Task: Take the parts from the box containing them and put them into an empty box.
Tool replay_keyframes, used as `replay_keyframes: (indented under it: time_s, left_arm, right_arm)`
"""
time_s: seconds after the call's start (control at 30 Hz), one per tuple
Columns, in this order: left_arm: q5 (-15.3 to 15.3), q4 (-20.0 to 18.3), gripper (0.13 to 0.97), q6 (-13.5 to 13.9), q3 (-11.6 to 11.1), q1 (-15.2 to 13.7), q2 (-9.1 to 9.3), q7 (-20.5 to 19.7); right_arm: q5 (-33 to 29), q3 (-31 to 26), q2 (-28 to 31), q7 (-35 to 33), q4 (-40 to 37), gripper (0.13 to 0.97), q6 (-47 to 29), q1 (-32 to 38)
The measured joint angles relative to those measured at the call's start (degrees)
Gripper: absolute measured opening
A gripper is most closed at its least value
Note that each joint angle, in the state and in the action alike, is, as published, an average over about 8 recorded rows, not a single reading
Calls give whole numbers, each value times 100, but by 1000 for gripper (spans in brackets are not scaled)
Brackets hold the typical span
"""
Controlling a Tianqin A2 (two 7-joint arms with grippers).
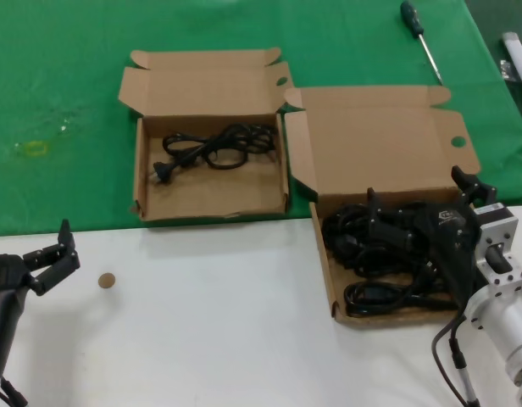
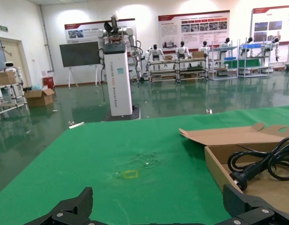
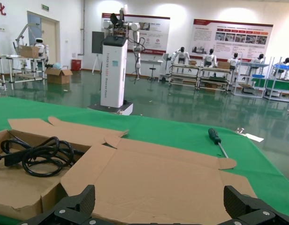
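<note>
My right gripper (image 1: 375, 208) hovers above the larger cardboard box (image 1: 324, 233), over the pile of black power cords (image 1: 363, 242) that fills its tray. In the head view the dark finger tips are in the air above the cords, but I cannot tell whether anything is caught between them. In the right wrist view my two fingertips (image 3: 74, 206) stand wide apart at the frame's lower edge, with nothing showing between them.

The larger box's big lid flap (image 3: 158, 180) lies open and flat (the round finger hole shows near its far corner in the head view). It sits at the near edge of the green cloth (image 1: 58, 93), partly over the white table (image 1: 210, 331).

The smaller cardboard box (image 1: 151, 208) lies just beside it on my left, their corners touching or nearly so. One coiled power cord with plug (image 1: 206, 151) lies in its tray, toward the back; the same cord (image 2: 264, 164) shows in the left wrist view.

My left gripper (image 1: 51, 254) hovers over the white table at the near left, well apart from both boxes, fingers spread and holding nothing.

A green-handled screwdriver (image 1: 420, 38) lies on the cloth beyond the larger box. A small brown disc (image 1: 106, 280) rests on the white table near my left gripper.
</note>
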Motion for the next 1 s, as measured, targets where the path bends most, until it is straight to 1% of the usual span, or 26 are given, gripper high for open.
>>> replay_keyframes:
  time_s: [1.0]
  left_arm:
    - [0,0,966,0,0,0,0,0]
  right_arm:
    - [0,0,0,0,0,966,0,0]
